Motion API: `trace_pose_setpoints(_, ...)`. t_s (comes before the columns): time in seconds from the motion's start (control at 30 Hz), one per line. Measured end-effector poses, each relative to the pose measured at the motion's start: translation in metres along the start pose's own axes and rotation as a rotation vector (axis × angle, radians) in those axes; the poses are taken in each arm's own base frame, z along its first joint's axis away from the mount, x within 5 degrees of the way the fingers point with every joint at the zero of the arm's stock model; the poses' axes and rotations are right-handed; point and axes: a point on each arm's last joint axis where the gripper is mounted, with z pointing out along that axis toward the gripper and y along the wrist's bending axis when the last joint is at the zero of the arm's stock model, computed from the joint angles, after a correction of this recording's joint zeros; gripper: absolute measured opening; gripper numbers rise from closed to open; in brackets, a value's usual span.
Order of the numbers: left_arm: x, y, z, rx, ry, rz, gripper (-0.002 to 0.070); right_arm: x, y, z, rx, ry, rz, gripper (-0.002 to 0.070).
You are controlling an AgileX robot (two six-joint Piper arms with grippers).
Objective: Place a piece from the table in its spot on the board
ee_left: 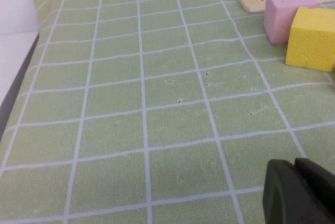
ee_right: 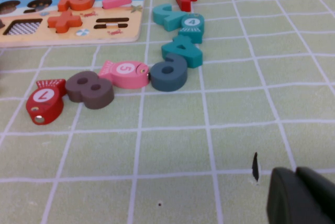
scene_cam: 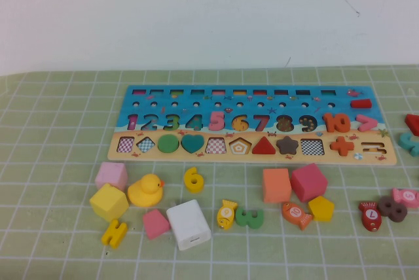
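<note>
Left gripper (ee_left: 298, 192) low over bare green table (ee_left: 157, 103), near pink cube (ee_left: 287, 13); fingers together, holding nothing. Right gripper (ee_right: 301, 195) over cloth near brown 8 (ee_right: 90, 89); fingers together, empty. Yellow 6 (scene_cam: 194, 178) lies on table just below board (scene_cam: 252, 126), right of duck (scene_cam: 145, 190), untouched.

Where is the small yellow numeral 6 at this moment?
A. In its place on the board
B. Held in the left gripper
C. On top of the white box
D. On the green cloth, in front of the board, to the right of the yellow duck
D: the yellow 6 lies loose on the table, just in front of the board and right of the duck; the left gripper and the right gripper show only in their own wrist views, over bare cloth.
</note>
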Motion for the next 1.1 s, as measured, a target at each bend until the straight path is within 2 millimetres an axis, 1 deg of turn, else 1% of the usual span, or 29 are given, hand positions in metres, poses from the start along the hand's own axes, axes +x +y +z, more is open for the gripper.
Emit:
trace_pose_setpoints(0.1, -0.001, 0.0, 0.0, -0.002, -0.021, 0.003, -0.0002, 0.0, 0.0, 0.0, 0.0, 0.0, 0.0, -0.0003)
trace_pose_setpoints(0.17, -0.005, 0.001, 0.001, -0.007, -0.077, 0.012, -0.0002, 0.0, 0.0, 0.0, 0.0, 0.0, 0.0, -0.0003)
trace_pose_setpoints(0.47, -0.043, 0.002, -0.011, -0.021, -0.515, -0.006, -0.0002, 0.0, 0.0, 0.0, 0.0, 0.0, 0.0, -0.0003)
trace_pose_setpoints(0.73, -0.063, 0.003, -0.027, -0.04, -0.799, -0.002, -0.0002, 0.0, 0.0, 0.0, 0.0, 0.0, 0.0, -0.0003)
trace_pose_setpoints(0.8, -0.066, 0.005, -0.03, -0.043, -0.845, -0.046, -0.0002, 0.0, 0.0, 0.0, 0.0, 0.0, 0.0, -0.0003)
trace_pose_setpoints(0.87, -0.069, 0.007, -0.031, -0.038, -0.826, -0.12, -0.0002, 0.0, 0.0, 0.0, 0.0, 0.0, 0.0, -0.0003)
trace_pose_setpoints(0.93, -0.081, 0.008, -0.036, -0.024, -0.786, -0.169, -0.0002, 0.0, 0.0, 0.0, 0.0, 0.0, 0.0, -0.0003)
trace_pose_setpoints(1.1, -0.135, 0.005, -0.071, -0.009, -0.768, -0.096, -0.0002, 0.0, 0.0, 0.0, 0.0, 0.0, 0.0, -0.0003)
